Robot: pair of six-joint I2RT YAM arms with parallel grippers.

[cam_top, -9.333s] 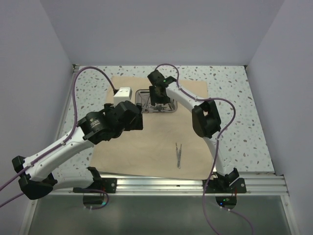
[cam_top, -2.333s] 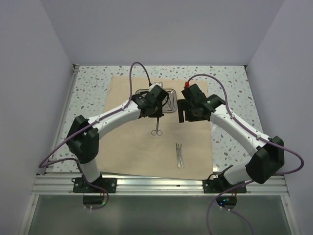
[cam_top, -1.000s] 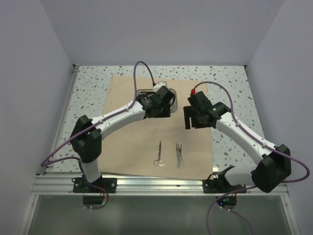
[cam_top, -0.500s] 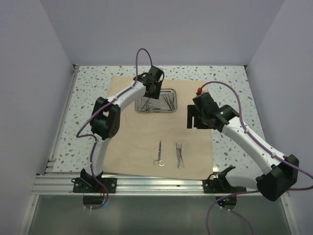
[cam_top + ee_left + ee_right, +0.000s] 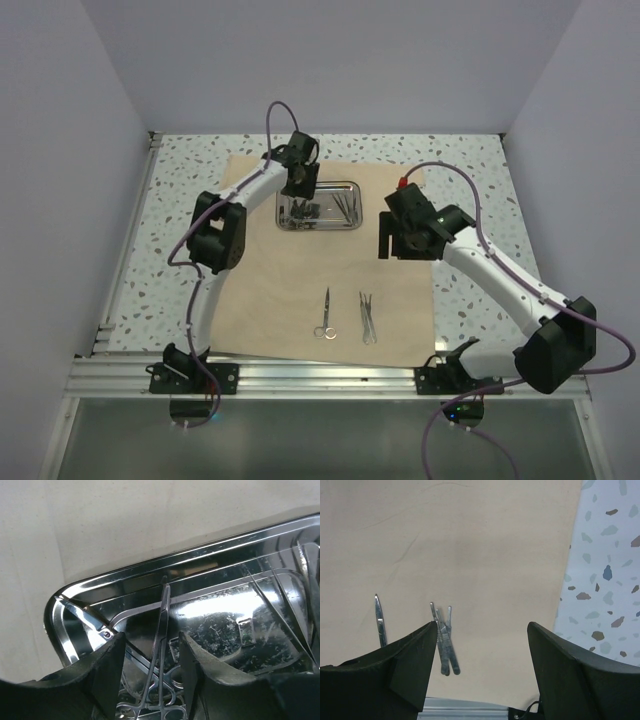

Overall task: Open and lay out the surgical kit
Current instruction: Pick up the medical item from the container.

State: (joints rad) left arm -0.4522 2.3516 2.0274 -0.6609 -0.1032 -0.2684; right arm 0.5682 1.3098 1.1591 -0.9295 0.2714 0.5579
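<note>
I see the flat tan cloth wrap point(image 5: 270, 290) spread open on the white speckled tabletop point(image 5: 470, 170). The small shiny steel tray with round corners point(image 5: 330, 228) sits on the far part of the cloth, with its long side running left to right. A few thin silver tools point(image 5: 343, 205) lie inside it.

My left claw point(image 5: 300, 185) hangs over the left end of the tray. In the left wrist view, its two fingers point(image 5: 107, 675) are apart and hold nothing. A thin silver tool with ring handles point(image 5: 162, 625) lies in the tray between them. Its tip points at the tray's long wall, and its rings are near the claw.

Near the front edge of the cloth lie the silver scissors point(image 5: 324, 313) and, just beside them on the right, a few silver scalpel handles. All lie long-ways from front to back. The scissors' tip points away from the arm bases.

My right claw point(image 5: 392, 240) hangs over the right side of the cloth, spread wide with nothing in it.
</note>
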